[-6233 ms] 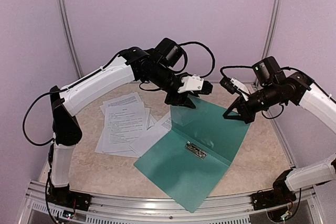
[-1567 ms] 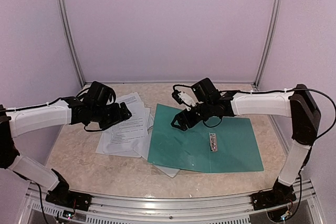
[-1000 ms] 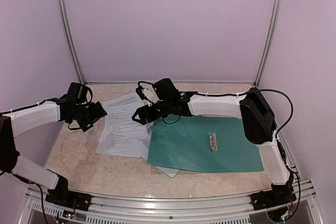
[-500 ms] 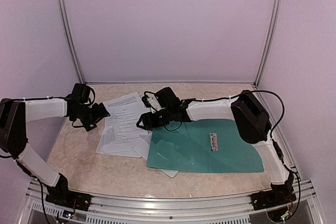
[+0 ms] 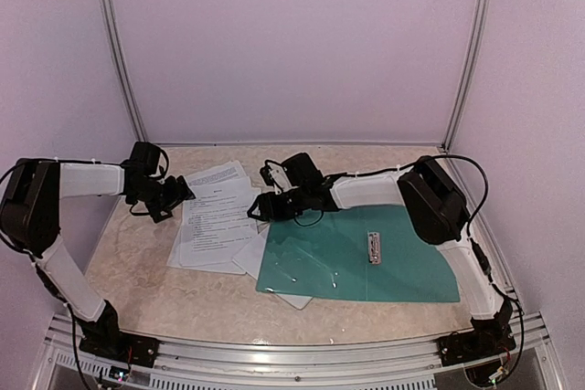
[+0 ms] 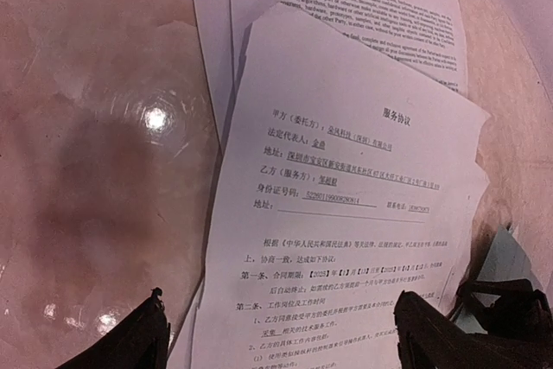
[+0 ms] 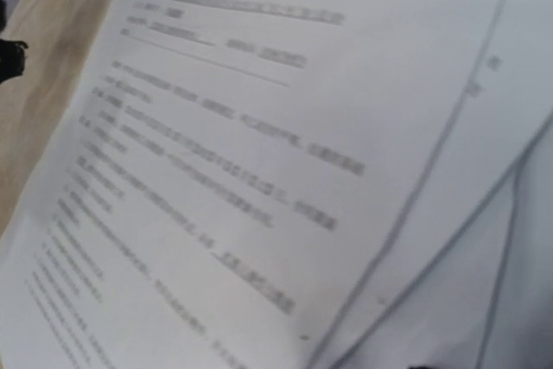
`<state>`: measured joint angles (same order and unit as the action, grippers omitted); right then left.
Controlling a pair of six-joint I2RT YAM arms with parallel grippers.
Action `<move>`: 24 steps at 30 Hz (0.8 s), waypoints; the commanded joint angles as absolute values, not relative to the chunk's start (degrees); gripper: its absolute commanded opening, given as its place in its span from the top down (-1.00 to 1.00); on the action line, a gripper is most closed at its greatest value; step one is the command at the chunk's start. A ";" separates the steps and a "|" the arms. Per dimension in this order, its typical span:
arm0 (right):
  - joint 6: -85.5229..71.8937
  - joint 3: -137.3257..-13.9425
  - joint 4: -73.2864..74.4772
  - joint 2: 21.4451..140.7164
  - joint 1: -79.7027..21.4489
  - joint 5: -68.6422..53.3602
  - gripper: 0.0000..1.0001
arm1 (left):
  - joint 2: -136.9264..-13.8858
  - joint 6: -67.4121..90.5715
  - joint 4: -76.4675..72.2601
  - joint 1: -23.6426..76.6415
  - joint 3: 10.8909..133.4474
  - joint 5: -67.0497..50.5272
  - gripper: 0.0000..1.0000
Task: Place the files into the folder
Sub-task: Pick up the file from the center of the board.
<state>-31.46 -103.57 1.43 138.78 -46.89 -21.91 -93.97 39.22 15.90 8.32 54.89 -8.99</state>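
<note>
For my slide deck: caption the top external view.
Left gripper and right gripper flank the files; the folder lies open beside them.

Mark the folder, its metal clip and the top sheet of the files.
folder (image 5: 416,267): top external view, bare right half.
metal clip (image 5: 373,247): top external view, middle of the clip.
top sheet (image 6: 346,213): left wrist view, printed middle of the page.
</note>
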 commanded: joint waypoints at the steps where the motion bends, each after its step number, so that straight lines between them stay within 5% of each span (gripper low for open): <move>1: -33.50 -102.92 0.18 141.47 -46.26 -24.42 -0.24 | -95.47 37.60 14.58 7.65 55.98 -10.59 -0.74; 24: -34.37 -104.92 1.57 143.54 -46.06 -24.80 -0.13 | -100.17 33.68 13.34 5.61 54.50 -14.39 -0.54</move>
